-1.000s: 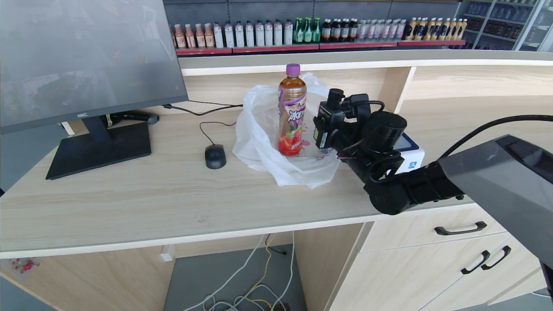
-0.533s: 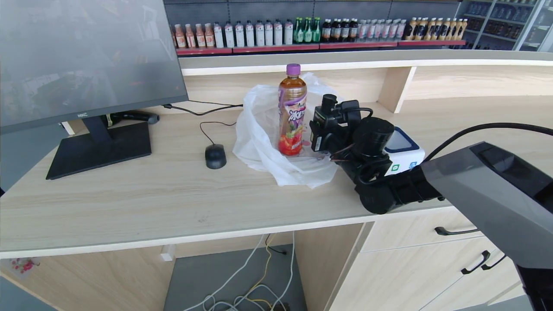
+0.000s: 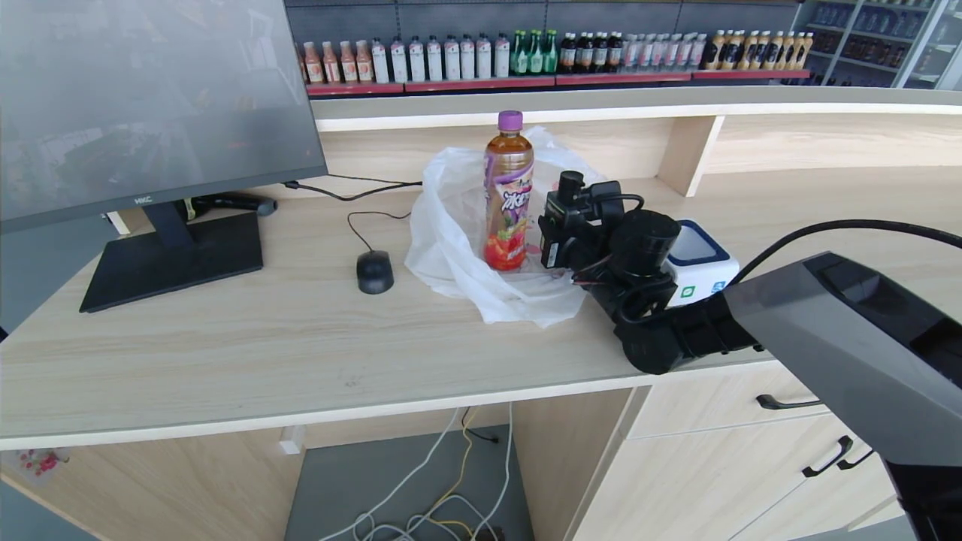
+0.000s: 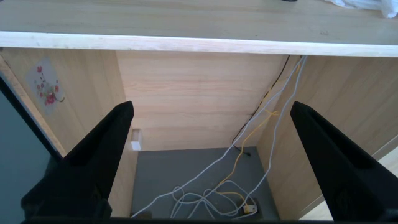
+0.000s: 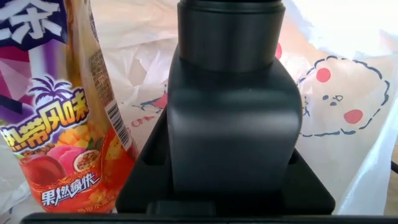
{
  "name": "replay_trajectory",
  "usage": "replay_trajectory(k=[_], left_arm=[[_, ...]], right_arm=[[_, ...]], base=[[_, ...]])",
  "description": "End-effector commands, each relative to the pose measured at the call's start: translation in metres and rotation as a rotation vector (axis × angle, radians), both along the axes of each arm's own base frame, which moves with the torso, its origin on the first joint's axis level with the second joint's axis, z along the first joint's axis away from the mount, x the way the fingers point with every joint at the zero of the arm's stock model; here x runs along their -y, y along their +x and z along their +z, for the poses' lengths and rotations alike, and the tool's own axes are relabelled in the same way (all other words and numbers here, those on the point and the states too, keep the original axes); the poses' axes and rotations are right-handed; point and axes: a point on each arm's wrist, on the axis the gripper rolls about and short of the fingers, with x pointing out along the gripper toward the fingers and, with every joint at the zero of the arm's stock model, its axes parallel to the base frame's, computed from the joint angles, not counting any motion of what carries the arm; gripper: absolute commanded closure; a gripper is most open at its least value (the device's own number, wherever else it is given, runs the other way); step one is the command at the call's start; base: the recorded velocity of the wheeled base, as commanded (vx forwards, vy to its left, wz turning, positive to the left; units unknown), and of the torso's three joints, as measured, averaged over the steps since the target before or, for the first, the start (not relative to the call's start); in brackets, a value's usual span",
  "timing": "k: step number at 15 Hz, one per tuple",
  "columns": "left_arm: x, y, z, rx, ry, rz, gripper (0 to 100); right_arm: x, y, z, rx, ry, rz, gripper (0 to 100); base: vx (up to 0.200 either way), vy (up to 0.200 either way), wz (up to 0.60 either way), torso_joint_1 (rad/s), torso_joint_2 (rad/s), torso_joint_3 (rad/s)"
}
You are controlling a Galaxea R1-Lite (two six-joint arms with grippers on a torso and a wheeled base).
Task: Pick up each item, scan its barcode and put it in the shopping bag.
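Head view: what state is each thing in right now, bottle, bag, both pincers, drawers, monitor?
Bottle: upright, cap on, standing in the bag.
Bag: open, slumped on the counter.
Left pincer: open, empty, in front of the counter's edge.
Right pincer: beside the bottle, over the bag; holding a black item.
Drawers: shut.
Monitor: screen dark.

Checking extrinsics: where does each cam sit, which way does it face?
Head: high, facing forward-down at counter; right arm beside bottle in shopping bag.
Left wrist: low before counter, facing cables beneath; open left pincer frames it.
Right wrist: close on bottle and bag; held black item mid-frame.
Shared: head and right wrist show bottle, bag.
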Motion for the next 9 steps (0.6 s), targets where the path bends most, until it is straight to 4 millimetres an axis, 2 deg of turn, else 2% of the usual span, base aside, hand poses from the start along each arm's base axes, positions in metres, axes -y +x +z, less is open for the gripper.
replay_trajectory(k=[1, 5, 9], left_arm=[[0.0, 0.0, 0.0, 0.0, 0.0, 0.0, 0], [0.0, 0.0, 0.0, 0.0, 0.0, 0.0, 0], [0.0, 0.0, 0.0, 0.0, 0.0, 0.0, 0]], right_arm=[[-0.001, 0.0, -0.001, -0.002, -0.001, 0.001, 100], [-0.001, 0.0, -0.002, -0.006, -0.004, 0.001, 100], [-0.001, 0.001, -0.015, 0.0, -0.002, -0.004, 100]], base=[[0.0, 0.0, 0.0, 0.0, 0.0, 0.0], [0.0, 0.0, 0.0, 0.0, 0.0, 0.0], [0.0, 0.0, 0.0, 0.0, 0.0, 0.0]])
